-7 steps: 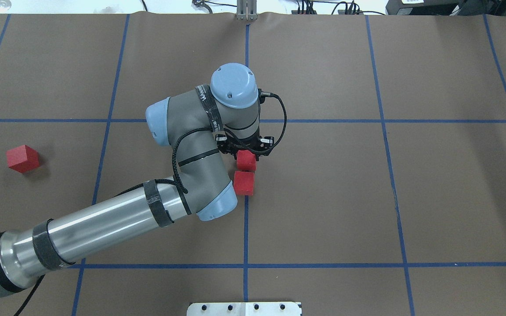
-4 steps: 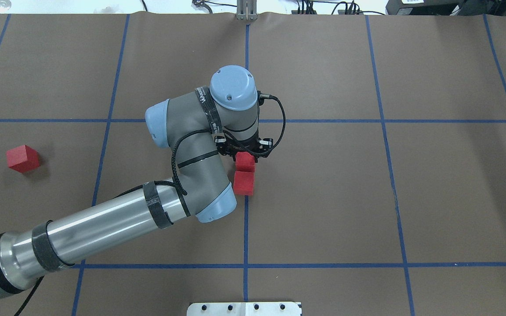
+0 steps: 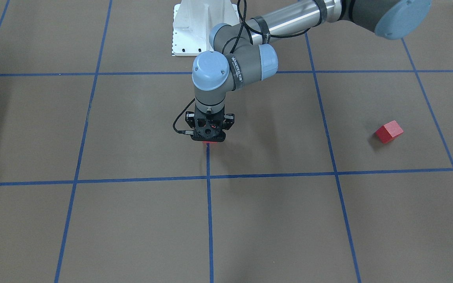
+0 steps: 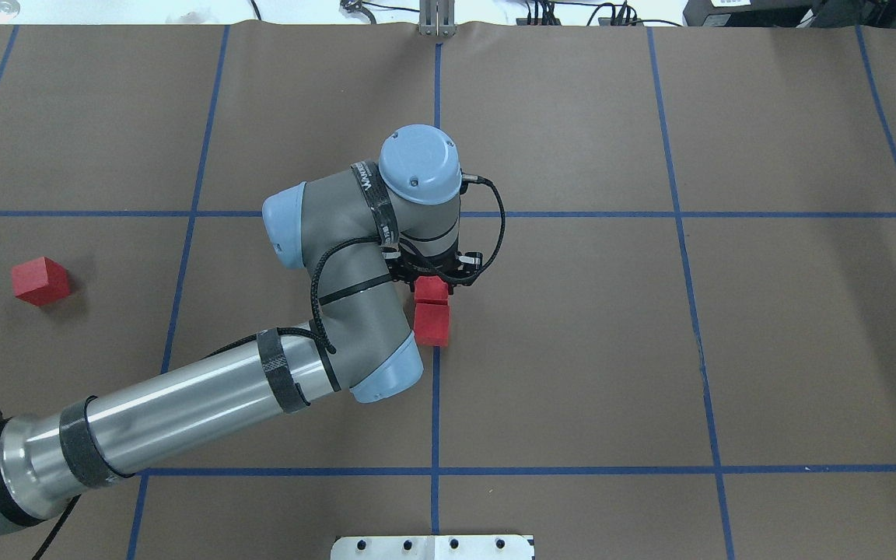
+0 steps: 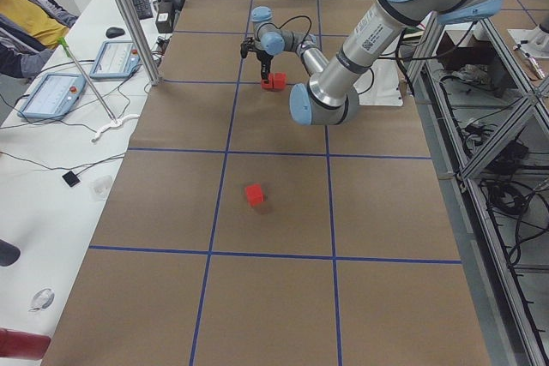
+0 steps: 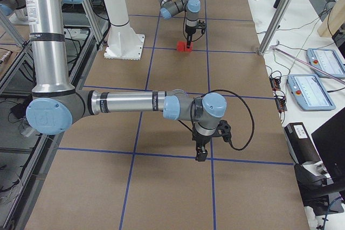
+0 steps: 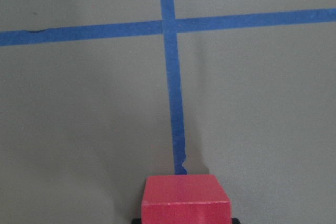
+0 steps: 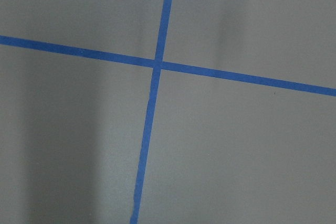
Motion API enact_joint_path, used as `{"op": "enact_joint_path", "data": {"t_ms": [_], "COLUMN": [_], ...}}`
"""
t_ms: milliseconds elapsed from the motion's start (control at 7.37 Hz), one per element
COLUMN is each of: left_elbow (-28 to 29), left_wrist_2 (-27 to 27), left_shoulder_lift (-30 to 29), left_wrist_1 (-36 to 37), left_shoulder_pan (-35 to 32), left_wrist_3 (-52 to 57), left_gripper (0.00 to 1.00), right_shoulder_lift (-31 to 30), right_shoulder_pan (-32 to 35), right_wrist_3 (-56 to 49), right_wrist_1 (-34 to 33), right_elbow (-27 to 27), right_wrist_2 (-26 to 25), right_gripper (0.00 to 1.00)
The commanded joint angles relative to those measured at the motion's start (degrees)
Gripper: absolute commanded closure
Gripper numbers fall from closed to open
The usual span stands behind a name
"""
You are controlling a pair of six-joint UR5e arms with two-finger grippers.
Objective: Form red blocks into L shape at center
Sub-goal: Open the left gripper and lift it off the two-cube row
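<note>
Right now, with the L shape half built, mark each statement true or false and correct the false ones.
1. The left hand is down around the far red block of the middle pair. True.
2. A wide gap separates it from the near red block. False: the overhead view shows no gap between them.
3. The third red block lies at the center with the others. False: it sits alone, far out on the robot's left side.
4. The middle pair lies on a blue tape line. True.
</note>
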Motion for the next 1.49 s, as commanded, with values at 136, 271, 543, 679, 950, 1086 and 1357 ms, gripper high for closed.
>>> {"op": "enact_joint_path", "data": {"t_ms": [136, 271, 543, 679, 950, 1086, 1357], "left_elbow": [-1.17, -1.17, -1.17, -1.17, -1.17, -1.17, -1.17], "left_wrist_2": [0.15, 0.06, 0.06, 0.06, 0.06, 0.06, 0.15], "left_shoulder_lift": [0.19, 0.19, 0.19, 0.19, 0.28, 0.19, 0.28], "left_wrist_1": [0.85, 0.85, 0.85, 0.85, 0.85, 0.85, 0.77], "left_shoulder_pan": [0.61, 0.61, 0.61, 0.61, 0.61, 0.61, 0.96], "left_wrist_3": [-0.01, -0.01, -0.01, -0.01, 0.07, 0.07, 0.16], "left_gripper": [0.64, 0.63, 0.61, 0.6, 0.55, 0.51, 0.44], "right_shoulder_lift": [0.0, -0.09, 0.0, 0.0, 0.0, 0.0, 0.0], "right_shoulder_pan": [0.0, 0.0, 0.0, 0.0, 0.0, 0.0, 0.0], "right_wrist_3": [0.0, 0.0, 0.0, 0.0, 0.0, 0.0, -0.09], "right_wrist_1": [-0.07, 0.02, -0.07, 0.02, 0.02, -0.07, 0.02], "right_elbow": [0.0, 0.0, 0.0, 0.0, 0.0, 0.0, -0.35], "right_wrist_2": [0.0, -0.09, -0.09, 0.0, 0.0, 0.0, 0.0], "right_gripper": [0.01, 0.01, 0.01, 0.01, 0.01, 0.01, 0.01]}}
